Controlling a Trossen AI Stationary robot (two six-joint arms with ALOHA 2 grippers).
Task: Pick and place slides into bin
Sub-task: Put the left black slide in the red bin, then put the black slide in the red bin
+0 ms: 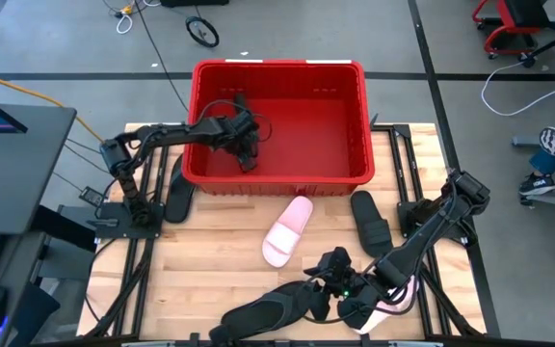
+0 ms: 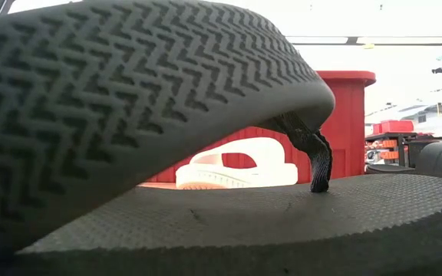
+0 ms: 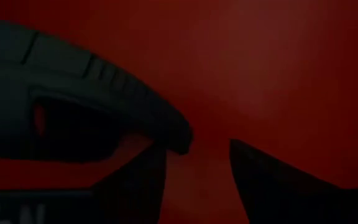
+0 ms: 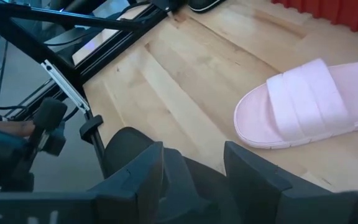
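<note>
The red bin (image 1: 277, 178) stands at the table's far middle. My left gripper (image 1: 249, 156) is low inside it and open; a black slide (image 3: 73, 93) lies on the bin floor just beside its fingers (image 3: 197, 146). My right gripper (image 1: 322, 283) is at the near edge, part open above a black flip-flop (image 1: 268, 308). That flip-flop's textured strap arches over its own sole. One pink slide (image 1: 288, 231) lies on its sole mid-table. Another pink slide (image 1: 393, 304) is partly hidden under my right arm. My right gripper has nothing between its two fingers (image 4: 253, 177). The fingers come in high from the table's right. The flip-flop lies flat on its sole.
A black slide (image 1: 370, 222) lies right of the pink one, near the bin's front wall. Another black slide (image 1: 179, 188) lies left of the bin, under my left arm. Bare wood shows at the near left (image 1: 200, 260). Black frame rails (image 4: 73, 81) run along the table's sides.
</note>
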